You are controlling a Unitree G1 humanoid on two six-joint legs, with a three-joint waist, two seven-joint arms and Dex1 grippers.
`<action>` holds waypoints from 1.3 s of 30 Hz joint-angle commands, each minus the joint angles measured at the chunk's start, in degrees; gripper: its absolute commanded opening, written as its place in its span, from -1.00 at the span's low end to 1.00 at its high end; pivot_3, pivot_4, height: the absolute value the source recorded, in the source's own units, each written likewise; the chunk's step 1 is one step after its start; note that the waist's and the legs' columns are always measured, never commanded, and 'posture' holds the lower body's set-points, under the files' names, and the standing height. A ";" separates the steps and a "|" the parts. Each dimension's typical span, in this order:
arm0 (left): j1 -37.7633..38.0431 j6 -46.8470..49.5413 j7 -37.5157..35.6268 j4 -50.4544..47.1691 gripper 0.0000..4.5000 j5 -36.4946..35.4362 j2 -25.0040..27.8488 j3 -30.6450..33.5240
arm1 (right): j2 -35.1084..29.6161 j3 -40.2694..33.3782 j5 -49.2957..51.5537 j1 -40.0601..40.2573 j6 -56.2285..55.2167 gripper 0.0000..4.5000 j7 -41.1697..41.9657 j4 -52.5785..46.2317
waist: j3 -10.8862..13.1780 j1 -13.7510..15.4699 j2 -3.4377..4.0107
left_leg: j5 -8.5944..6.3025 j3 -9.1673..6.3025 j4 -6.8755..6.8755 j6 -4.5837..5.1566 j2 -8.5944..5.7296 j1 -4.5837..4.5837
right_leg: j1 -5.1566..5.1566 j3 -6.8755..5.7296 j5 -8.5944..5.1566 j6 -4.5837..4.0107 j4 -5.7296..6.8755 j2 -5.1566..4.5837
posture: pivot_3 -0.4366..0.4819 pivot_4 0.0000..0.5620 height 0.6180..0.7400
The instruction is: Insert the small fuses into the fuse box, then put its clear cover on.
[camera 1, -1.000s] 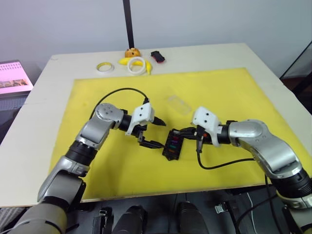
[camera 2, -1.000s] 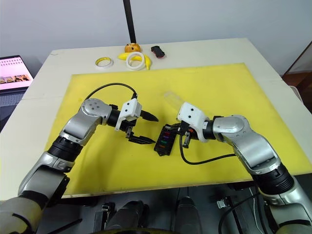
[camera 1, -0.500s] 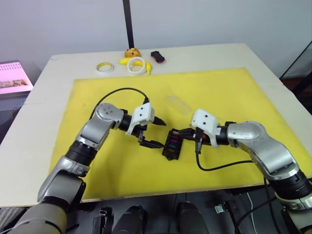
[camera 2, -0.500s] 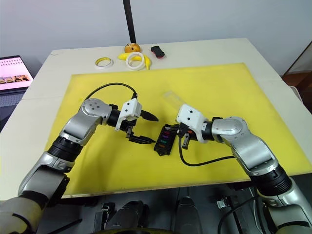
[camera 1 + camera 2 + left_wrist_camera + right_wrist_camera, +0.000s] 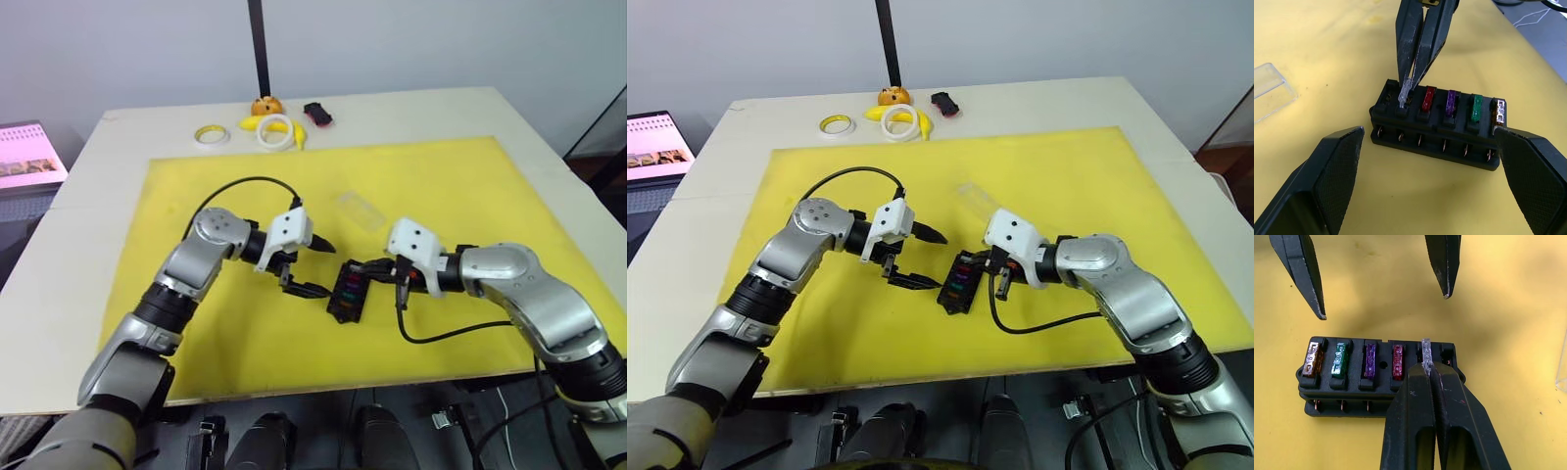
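My right gripper (image 5: 1426, 368) is pinched on a clear grey fuse (image 5: 1404, 92), holding it upright with its blades pointing down into a slot of the fuse box (image 5: 1437, 128). The slot is the second from one end of the row; the end slot just beyond it stands vacant. Along the same row, running away from my fingertips, sit the red fuse (image 5: 1397, 361), purple fuse (image 5: 1370, 360), green fuse (image 5: 1340, 359) and orange fuse (image 5: 1313, 359), all standing upright.

The box lies flat on the yellow mat (image 5: 460, 186), its long axis running across in front of my left gripper (image 5: 304, 265), whose fingers are spread wide with the box just beyond their tips, touching nothing.

The clear cover (image 5: 358, 210) lies flat on the mat past the box, apart from both grippers.
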 commanded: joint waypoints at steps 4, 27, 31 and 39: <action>-0.96 -0.88 0.51 -0.87 0.97 0.37 -0.36 0.52 | 0.01 -0.06 -0.60 0.83 -1.44 -1.00 0.33 -0.83 | 0.00 -0.04 0.00 | 0.00 0.00 0.00 0.00 0.00 0.00 | 0.00 0.00 0.00 0.00 0.00 0.00 | -0.05 -0.47 1.00; 0.31 -2.30 0.24 -1.02 1.00 0.35 -0.33 0.35 | 9.40 -13.36 13.10 4.47 7.25 -0.09 -8.00 -6.12 | 0.00 -0.05 0.00 | 0.00 -0.01 0.01 0.00 0.00 0.00 | 0.00 0.00 0.00 0.00 0.02 -0.01 | -0.05 -0.47 1.00; -0.04 -2.57 0.39 -0.65 1.00 0.52 -0.43 0.41 | 10.63 -12.55 12.40 7.28 5.51 -0.89 -9.24 -5.51 | -0.01 -0.04 -0.01 | 0.00 -0.03 0.01 0.00 0.00 0.01 | 0.00 0.00 0.00 0.00 0.04 0.00 | -0.05 -0.47 1.00; -0.04 -2.62 0.48 -0.61 1.00 0.62 -0.34 0.41 | 11.19 -10.71 11.73 9.32 5.16 -0.95 -11.15 -5.91 | -0.01 -0.10 0.00 | 0.00 -0.02 0.01 0.00 0.00 0.01 | -0.01 0.00 0.00 0.00 0.05 0.00 | -0.05 -0.47 1.00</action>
